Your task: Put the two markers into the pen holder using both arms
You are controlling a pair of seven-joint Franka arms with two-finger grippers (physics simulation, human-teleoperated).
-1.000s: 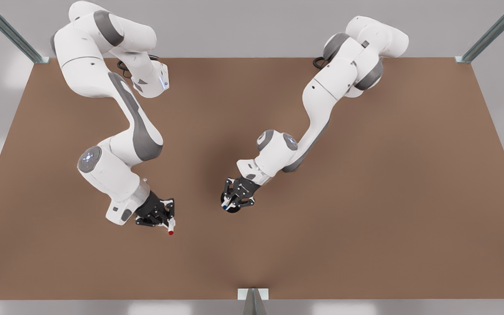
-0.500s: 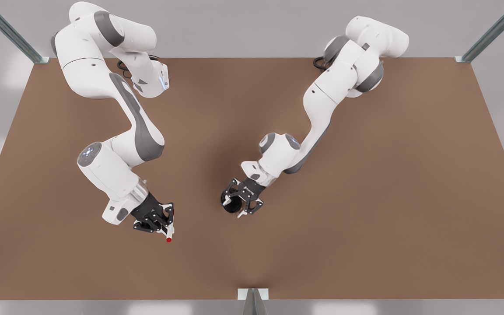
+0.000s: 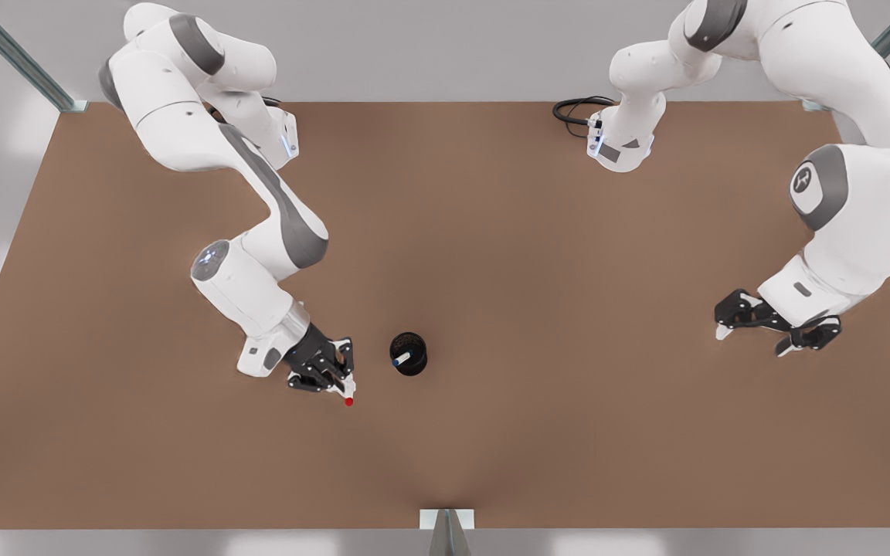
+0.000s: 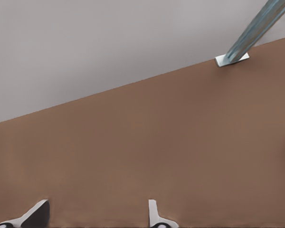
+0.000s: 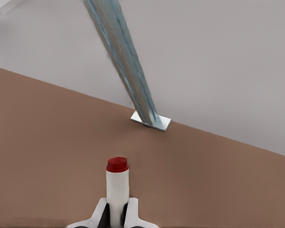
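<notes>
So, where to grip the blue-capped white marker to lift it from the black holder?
Take the white blue-capped marker by its upper end, from above: the black round pen holder's wall covers the rest. The open left pincer is free; the right pincer holds the red-capped marker.

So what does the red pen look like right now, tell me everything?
The red pen is a slim white tube with a red cap at its end. It looks like smooth plastic. The right gripper is shut on it, with its fingers pinching the white barrel and the red end poking out past them. It is held above the brown table, on the front view's left of the black pen cup, not in it yet.
</notes>
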